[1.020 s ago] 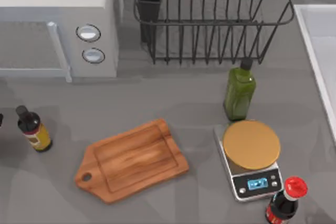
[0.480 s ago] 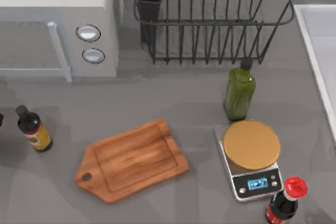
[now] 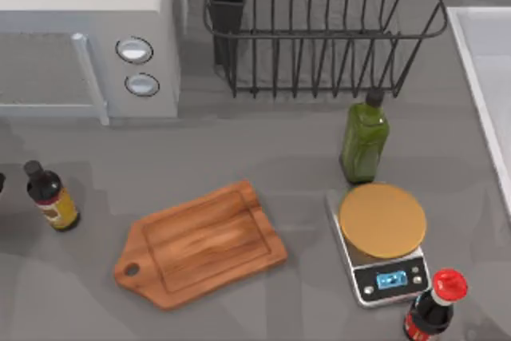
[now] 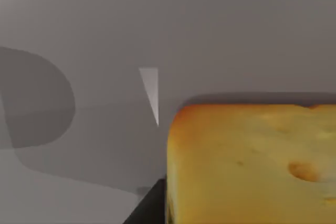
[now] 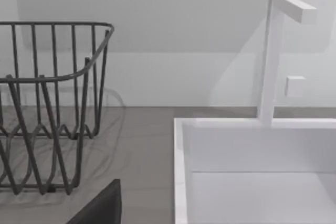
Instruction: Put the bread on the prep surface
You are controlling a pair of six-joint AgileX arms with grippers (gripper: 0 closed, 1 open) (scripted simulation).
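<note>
The bread (image 4: 252, 166), a golden-yellow chunk with a browned top edge and pale speckled crumb, looms very close in the left wrist view, over grey countertop. A dark part of my left gripper (image 4: 149, 208) shows right beside it. The prep surface (image 3: 204, 241), a reddish-brown wooden cutting board with a holed handle toward the front left, lies bare on the counter left of centre in the top view. A dark part of my right gripper (image 5: 100, 205) shows in the right wrist view, facing the sink.
A microwave (image 3: 88, 29) fills the back left and a wire dish rack (image 3: 319, 29) the back middle. A green bottle (image 3: 365, 140), a grey scale with a tan disc (image 3: 382, 237) and a red-capped bottle (image 3: 433, 309) stand right of the board. A small dark bottle (image 3: 49, 197) stands left. The white sink (image 5: 252, 171) is at the right edge.
Nothing on the counter has moved. Only the faint shadows on the left part of the countertop have shifted slightly.
</note>
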